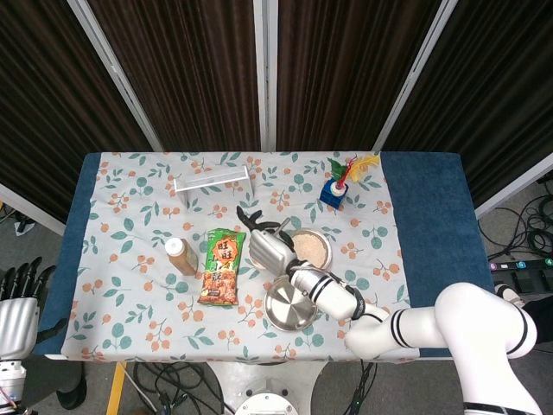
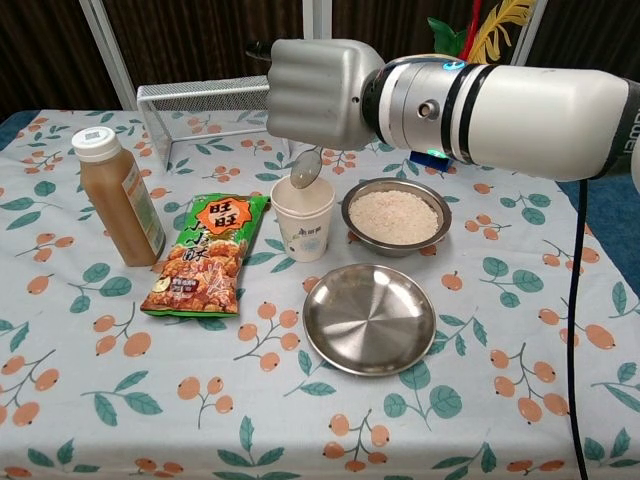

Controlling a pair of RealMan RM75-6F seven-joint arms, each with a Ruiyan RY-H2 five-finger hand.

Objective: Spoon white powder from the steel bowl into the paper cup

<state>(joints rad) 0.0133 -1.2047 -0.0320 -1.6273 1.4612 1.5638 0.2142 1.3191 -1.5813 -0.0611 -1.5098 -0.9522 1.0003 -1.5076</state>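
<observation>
The right robot hand (image 2: 325,92) is closed around a spoon (image 2: 306,169), its bowl hanging just above the rim of the paper cup (image 2: 303,219). The cup stands on the table (image 2: 120,400) between a green snack packet (image 2: 204,255) and the steel bowl (image 2: 395,216), which holds white powder (image 2: 393,214). An empty steel plate (image 2: 370,318) lies in front of the cup and bowl. A capped bottle of brown liquid (image 2: 119,195) stands left of the packet. The left robot hand (image 1: 19,303) hangs off the table's left edge, holding nothing, fingers apart.
</observation>
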